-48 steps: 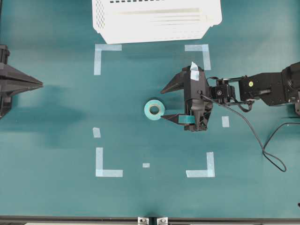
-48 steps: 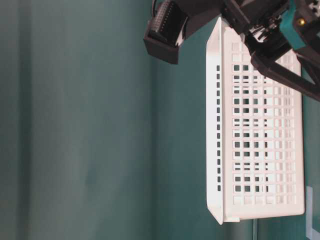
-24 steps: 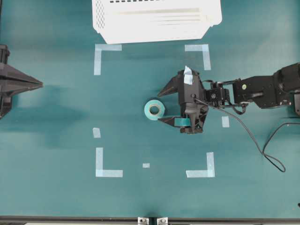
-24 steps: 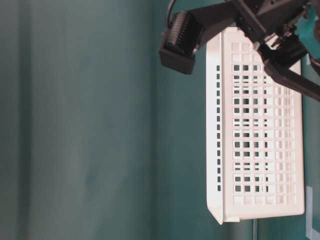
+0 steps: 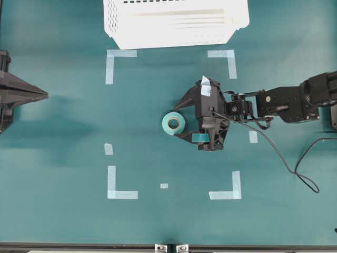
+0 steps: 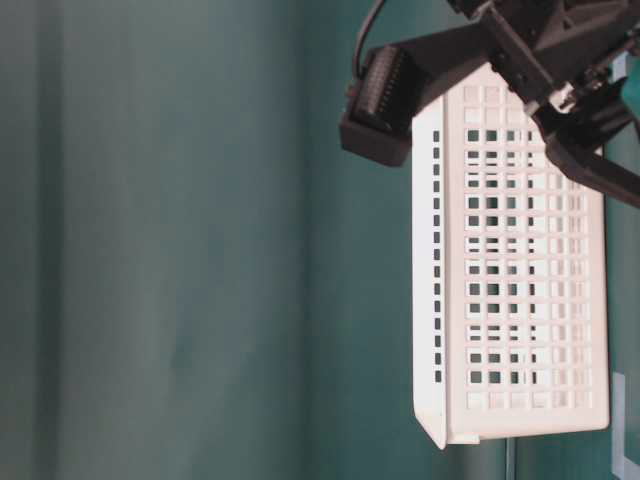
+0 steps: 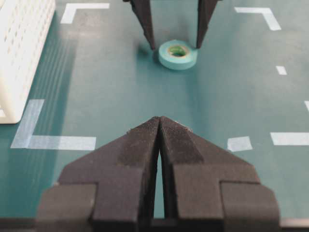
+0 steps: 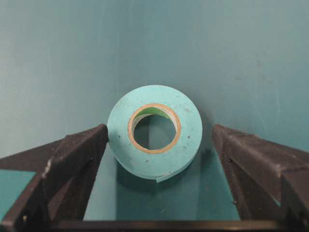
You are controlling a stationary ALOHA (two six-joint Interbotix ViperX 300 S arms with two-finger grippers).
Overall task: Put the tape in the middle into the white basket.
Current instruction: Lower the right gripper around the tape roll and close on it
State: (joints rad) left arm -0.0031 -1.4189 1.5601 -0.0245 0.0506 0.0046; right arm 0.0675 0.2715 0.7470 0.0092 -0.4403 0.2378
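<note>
The tape, a light teal roll with a beige core, lies flat on the teal table in the middle of the marked square. My right gripper is open, with one finger on each side of the roll. In the right wrist view the tape sits between the fingertips: the left finger is close against its edge and the right finger stands a little apart. My left gripper rests shut and empty at the far left. The white basket stands at the table's back edge.
Pale tape corner marks frame the square, and small strips lie around it. The right arm's cable loops on the table at the right. In the table-level view the basket fills the right side, under the right arm.
My right gripper has moved left, staying open, and its fingers now reach along both sides of the tape. The tape and the left arm have not moved.
</note>
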